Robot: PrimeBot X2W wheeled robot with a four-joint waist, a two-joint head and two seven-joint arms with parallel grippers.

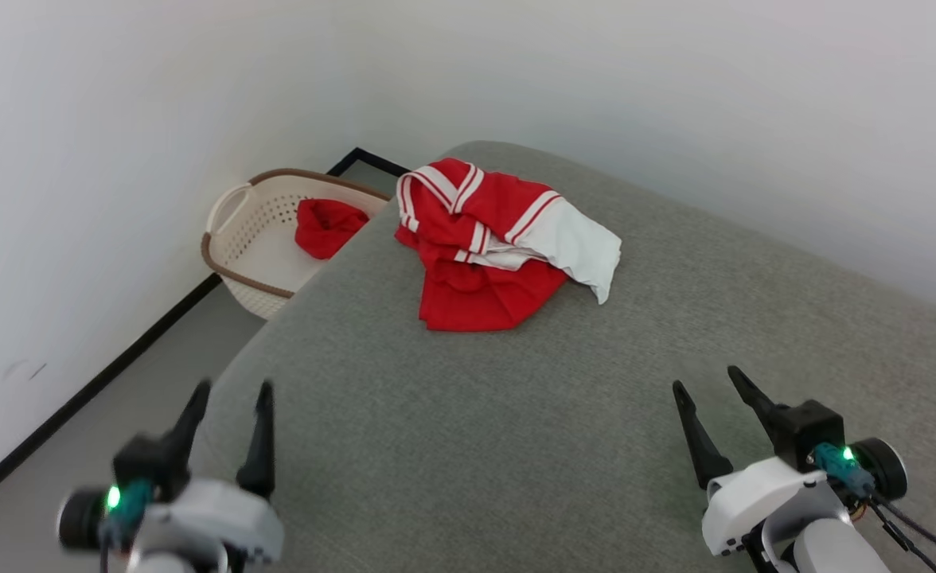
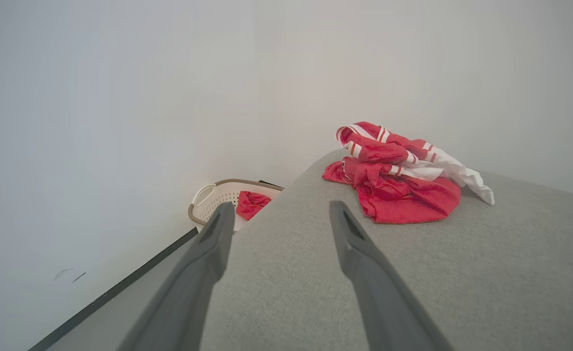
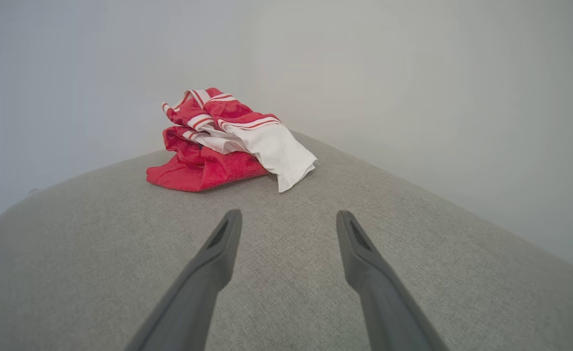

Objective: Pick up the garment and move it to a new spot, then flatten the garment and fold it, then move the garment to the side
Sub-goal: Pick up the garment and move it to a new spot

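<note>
Pale bare walls (image 1: 675, 95) meet in a corner behind a grey fabric-covered bench (image 1: 468, 446), with a strip of grey floor (image 1: 118, 430) and a dark skirting line (image 1: 102, 378) along the robot's left. The garment (image 1: 476, 294) lies crumpled toward the bench's far left corner, red body bunched underneath, striped trim twisted across the top and a white sleeve (image 1: 579, 243) spilling off to the right. Nothing of the task looks begun: the heap is neither lifted nor spread, so the pick-up, the move, the flattening, the fold and the final shift aside are all left to do. Its left folds sit close to the bench's left edge, and just past that edge, down on the floor, stands a cream laundry basket (image 1: 253, 239) holding another red cloth (image 1: 325, 227) (not, I judge, the piece in question). Toward the robot and to the right the grey top is bare and broad, which reads as the natural place to carry the shirt and lay it flat; the far rim and the left drop-off give much less margin. The left gripper (image 1: 233, 387) hangs over the near left edge and the right gripper (image 1: 705, 379) over the near right side, both with fingers spread wide, grasping nothing and well apart from the garment.
</note>
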